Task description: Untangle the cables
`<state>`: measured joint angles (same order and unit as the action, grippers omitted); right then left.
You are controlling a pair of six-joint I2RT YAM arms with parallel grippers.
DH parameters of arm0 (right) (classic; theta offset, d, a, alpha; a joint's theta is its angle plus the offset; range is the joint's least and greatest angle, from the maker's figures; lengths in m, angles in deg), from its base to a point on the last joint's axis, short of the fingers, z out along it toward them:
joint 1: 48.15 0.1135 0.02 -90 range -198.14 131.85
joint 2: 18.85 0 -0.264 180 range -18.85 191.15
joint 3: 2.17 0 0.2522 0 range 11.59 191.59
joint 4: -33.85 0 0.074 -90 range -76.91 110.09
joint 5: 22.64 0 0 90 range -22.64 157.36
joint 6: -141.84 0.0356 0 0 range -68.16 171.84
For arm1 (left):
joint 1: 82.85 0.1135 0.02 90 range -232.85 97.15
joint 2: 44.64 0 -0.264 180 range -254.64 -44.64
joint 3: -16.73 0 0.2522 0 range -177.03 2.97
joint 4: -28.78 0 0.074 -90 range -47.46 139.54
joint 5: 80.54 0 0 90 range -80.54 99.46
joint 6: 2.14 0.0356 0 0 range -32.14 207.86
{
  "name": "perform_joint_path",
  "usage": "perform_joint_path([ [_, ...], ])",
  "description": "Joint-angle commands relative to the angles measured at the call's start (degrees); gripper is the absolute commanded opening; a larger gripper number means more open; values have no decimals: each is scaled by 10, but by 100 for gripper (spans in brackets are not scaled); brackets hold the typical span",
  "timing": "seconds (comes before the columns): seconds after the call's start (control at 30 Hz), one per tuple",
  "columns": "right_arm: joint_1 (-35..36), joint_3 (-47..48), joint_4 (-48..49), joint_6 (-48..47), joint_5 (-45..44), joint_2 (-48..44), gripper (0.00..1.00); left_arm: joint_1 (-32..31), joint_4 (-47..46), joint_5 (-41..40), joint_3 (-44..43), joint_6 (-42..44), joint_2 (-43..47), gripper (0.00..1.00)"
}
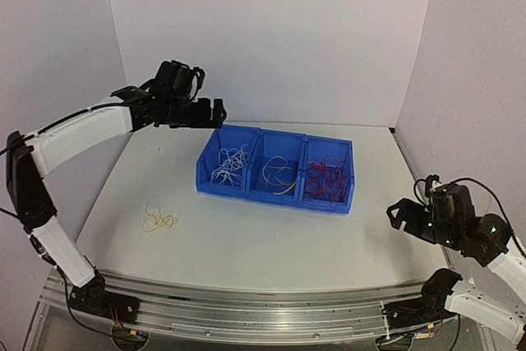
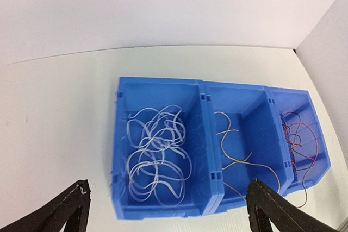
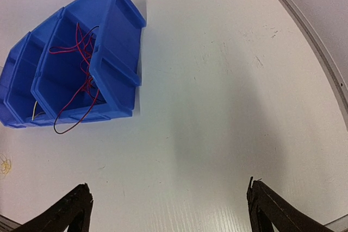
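Blue bins (image 2: 208, 134) hold white cables (image 2: 155, 156), yellow cables (image 2: 225, 134), red cables (image 2: 296, 139) (left to right); left gripper (image 2: 168, 186) and right gripper (image 3: 168, 186) gape wide, empty

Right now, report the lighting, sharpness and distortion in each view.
Top external: soft, even light, no glare; the loose yellow cables are barely resolved. Left wrist: white cables smeared by motion blur, its own fingers near-black silhouettes. Right wrist: the table edge bows from lens distortion; red cables crisp, a faint broad shadow on the tabletop.
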<state>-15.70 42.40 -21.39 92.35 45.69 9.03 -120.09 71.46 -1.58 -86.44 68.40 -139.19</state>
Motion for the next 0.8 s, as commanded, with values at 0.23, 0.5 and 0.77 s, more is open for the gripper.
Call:
perform_joint_path([
  [0.23,2,16,1,-26,1,30,97,3,261,-144,291,-316,211,100],
  [0.5,2,20,2,-35,17,46,97,19,220,-106,439,-361,225,94],
  [0.77,2,20,1,-39,31,50,97,106,52,-61,502,-305,224,72],
])
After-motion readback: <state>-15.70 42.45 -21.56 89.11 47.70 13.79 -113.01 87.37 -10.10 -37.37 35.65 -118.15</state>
